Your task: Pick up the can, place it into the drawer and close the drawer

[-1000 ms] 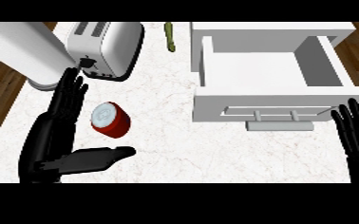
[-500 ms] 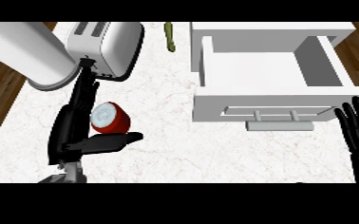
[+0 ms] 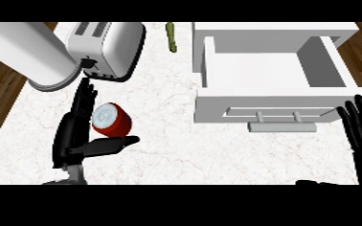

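Marble counter (image 3: 212, 155) bears the can (image 3: 114, 121) tilted, lid up-left, left hand (image 3: 72, 136) spread open beside it

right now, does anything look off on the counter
Nothing stands out. The can sits intact beside the left hand, nothing spilled, and the drawer is open, as the task needs.

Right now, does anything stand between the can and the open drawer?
Nothing visible does: bare counter lies between the can and the drawer, though the drawer's own side wall must be cleared. The left hand is beside the can, nothing between.
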Controlling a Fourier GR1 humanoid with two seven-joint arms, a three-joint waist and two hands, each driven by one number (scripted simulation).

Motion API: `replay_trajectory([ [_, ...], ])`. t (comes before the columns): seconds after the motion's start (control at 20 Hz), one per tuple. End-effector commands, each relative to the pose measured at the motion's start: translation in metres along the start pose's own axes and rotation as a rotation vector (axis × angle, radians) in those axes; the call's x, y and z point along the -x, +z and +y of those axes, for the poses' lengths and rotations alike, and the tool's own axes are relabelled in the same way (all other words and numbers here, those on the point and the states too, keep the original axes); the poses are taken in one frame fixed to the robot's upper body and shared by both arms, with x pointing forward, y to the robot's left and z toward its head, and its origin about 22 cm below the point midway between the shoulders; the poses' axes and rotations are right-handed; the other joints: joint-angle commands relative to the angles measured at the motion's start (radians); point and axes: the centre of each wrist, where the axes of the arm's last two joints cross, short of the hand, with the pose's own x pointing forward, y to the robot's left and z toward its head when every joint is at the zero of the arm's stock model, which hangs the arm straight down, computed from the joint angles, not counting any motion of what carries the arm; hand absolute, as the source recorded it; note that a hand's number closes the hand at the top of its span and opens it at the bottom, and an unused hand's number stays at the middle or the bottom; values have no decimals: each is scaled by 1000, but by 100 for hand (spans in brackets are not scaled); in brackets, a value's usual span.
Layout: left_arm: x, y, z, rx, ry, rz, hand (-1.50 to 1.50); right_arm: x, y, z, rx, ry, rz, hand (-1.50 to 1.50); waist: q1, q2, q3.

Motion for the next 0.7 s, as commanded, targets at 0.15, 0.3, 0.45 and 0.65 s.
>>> replay_trajectory([
  [0.15,26,16,16,-32,-19,15,-150,-11,6,-1,-3,-13,-9,-150,1,-1,0],
  [0.3,30,5,38,-20,-24,26,-150,2,-10,-3,-7,-5,-24,-150,2,0,0],
  [0.45,41,10,48,-41,-46,36,-150,7,7,20,-4,-6,-3,-150,2,0,0],
  [0.65,59,5,29,-15,-16,45,-150,3,1,-7,-19,-2,-13,-150,0,0,0],
])
